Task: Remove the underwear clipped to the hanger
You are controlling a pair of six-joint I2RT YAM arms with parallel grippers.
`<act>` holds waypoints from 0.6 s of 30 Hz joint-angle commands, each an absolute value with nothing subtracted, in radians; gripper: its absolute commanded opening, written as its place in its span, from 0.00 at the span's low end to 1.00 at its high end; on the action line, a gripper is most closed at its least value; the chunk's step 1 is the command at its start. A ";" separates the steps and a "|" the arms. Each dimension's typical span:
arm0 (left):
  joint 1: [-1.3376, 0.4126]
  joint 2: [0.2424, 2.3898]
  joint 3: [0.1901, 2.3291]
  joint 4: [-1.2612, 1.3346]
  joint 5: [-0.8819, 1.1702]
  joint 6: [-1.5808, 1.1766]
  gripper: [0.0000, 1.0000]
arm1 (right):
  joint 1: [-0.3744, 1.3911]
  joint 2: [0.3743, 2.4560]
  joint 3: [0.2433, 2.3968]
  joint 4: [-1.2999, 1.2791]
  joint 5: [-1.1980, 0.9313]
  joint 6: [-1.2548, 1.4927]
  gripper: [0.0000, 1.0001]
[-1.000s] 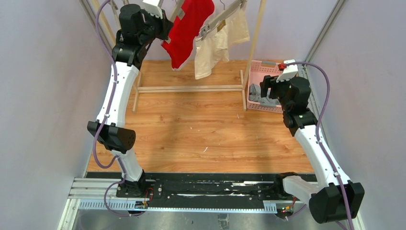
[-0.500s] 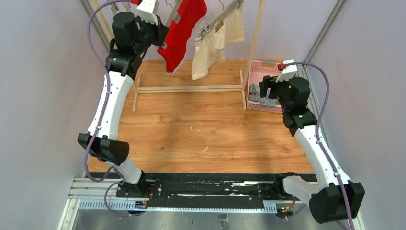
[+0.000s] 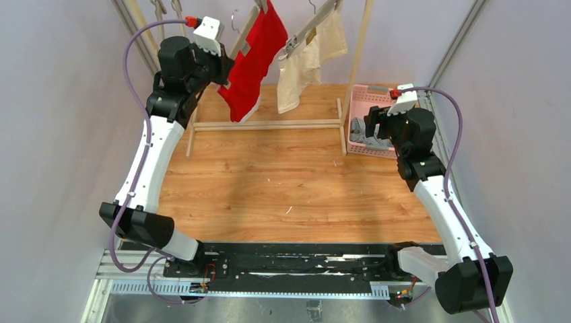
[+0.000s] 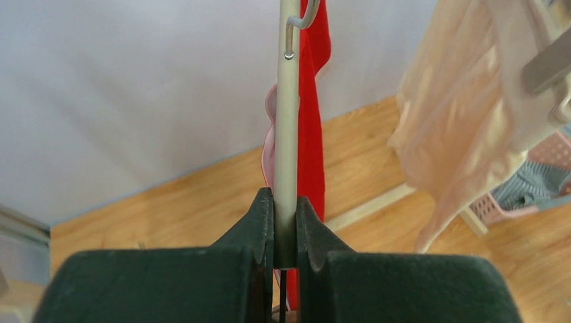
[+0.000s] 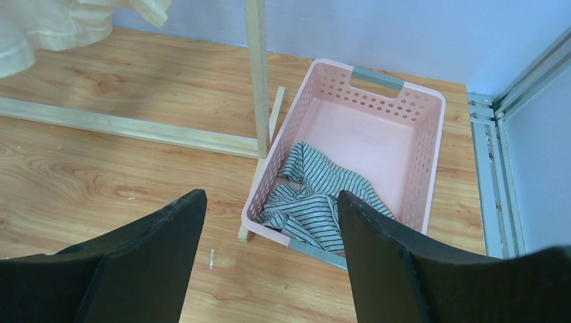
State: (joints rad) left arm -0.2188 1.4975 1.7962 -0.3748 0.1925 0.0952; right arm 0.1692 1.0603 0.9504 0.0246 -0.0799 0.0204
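The red underwear (image 3: 252, 60) hangs from a grey hanger (image 3: 244, 39) unhooked from the wooden rack at the back. My left gripper (image 3: 227, 66) is shut on that hanger's end. In the left wrist view the hanger bar (image 4: 288, 121) runs up from between my closed left gripper (image 4: 285, 202), with the red underwear (image 4: 311, 134) behind it. The cream underwear (image 3: 306, 57) hangs clipped to a second hanger to the right and shows in the left wrist view (image 4: 464, 114). The grey striped underwear (image 5: 323, 202) lies in the pink basket (image 5: 431, 168). My right gripper (image 5: 271, 196) is open and empty above the basket's near left corner.
The wooden rack has an upright post (image 3: 357, 60) and a floor rail (image 3: 269, 124); the post (image 5: 256, 74) stands against the basket's left side. The pink basket (image 3: 358, 101) sits at the back right by the wall. Grey walls close in on both sides.
My left arm has drawn back toward the near side, holding the hanger, and the red underwear has swung left and lower with it. The right arm has not moved.
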 commanded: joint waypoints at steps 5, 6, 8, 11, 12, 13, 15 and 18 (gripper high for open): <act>-0.279 1.272 1.573 -0.564 0.099 0.126 0.00 | 0.207 1.051 0.961 0.004 -0.158 0.034 0.73; -0.296 1.229 1.528 -0.589 0.066 0.130 0.00 | 0.208 1.055 0.968 -0.003 -0.183 0.037 0.73; -0.320 1.131 1.424 -0.627 0.040 0.113 0.00 | 0.212 1.065 0.978 -0.023 -0.229 0.047 0.73; -0.330 0.957 1.235 -0.640 0.089 0.067 0.00 | 0.225 1.079 0.990 -0.037 -0.300 0.062 0.73; -0.331 0.901 1.181 -0.643 0.109 0.050 0.00 | 0.227 1.083 0.992 -0.037 -0.325 0.076 0.73; -0.331 0.851 1.133 -0.651 0.132 0.037 0.00 | 0.227 1.084 0.992 -0.032 -0.356 0.088 0.73; -0.333 0.754 1.058 -0.681 0.165 0.027 0.00 | 0.228 1.087 0.994 -0.020 -0.406 0.111 0.73; -0.335 0.689 0.996 -0.755 0.250 0.029 0.00 | 0.228 1.119 1.032 -0.039 -0.523 0.124 0.73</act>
